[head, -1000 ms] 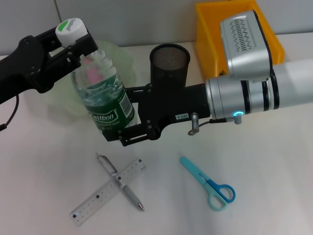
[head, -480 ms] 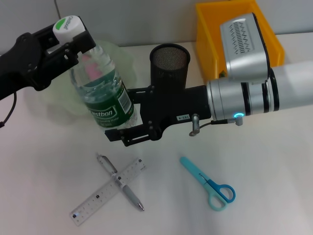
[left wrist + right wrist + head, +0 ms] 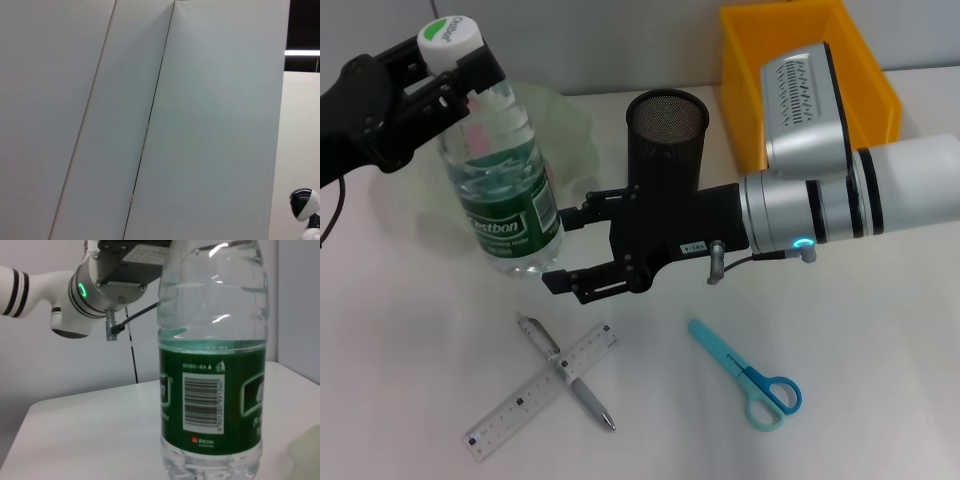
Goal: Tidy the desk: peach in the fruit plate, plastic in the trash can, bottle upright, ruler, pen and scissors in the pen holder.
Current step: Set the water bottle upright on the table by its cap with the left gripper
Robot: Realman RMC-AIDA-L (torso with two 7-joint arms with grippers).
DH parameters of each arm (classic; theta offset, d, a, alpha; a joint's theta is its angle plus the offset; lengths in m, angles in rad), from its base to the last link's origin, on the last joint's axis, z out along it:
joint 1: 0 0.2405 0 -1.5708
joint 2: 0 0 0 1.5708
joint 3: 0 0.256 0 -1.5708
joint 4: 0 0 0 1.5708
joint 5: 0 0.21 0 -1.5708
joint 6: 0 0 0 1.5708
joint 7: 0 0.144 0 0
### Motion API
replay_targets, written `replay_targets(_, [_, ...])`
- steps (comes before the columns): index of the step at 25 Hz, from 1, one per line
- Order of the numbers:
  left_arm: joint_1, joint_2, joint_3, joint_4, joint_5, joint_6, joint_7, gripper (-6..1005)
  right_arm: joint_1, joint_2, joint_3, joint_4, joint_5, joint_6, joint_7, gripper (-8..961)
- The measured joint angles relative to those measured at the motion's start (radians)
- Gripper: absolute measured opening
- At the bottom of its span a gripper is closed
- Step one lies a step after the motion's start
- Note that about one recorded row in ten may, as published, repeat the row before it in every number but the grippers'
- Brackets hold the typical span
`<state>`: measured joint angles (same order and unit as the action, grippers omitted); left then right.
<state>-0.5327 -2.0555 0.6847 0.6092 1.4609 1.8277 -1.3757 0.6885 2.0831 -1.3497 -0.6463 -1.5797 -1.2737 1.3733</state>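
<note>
The clear ribbed plastic bottle [image 3: 500, 190], green-labelled, is hanging above the white tabletop [image 3: 410, 340], in front of the pale green plate [image 3: 575, 125]. The left end effector [image 3: 445, 65] is clamping its white cap. The right end effector [image 3: 560, 250] is sitting just beside the bottle's base, fingers spread wide, gripping nothing. A black mesh pen holder [image 3: 667, 135] is standing behind it.

Ruler [image 3: 542, 391] across pen [image 3: 566, 372], scissors [image 3: 745, 375] rightward
</note>
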Motion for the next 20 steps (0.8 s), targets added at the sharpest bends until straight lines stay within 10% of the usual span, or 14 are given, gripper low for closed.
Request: replay_targets(20, [0.078, 0.023, -0.045, 0.002, 0.007, -0.048, 0.044, 447, -0.068, -0.003, 0.052, -0.04, 0.013, 0.007, -0.068, 772])
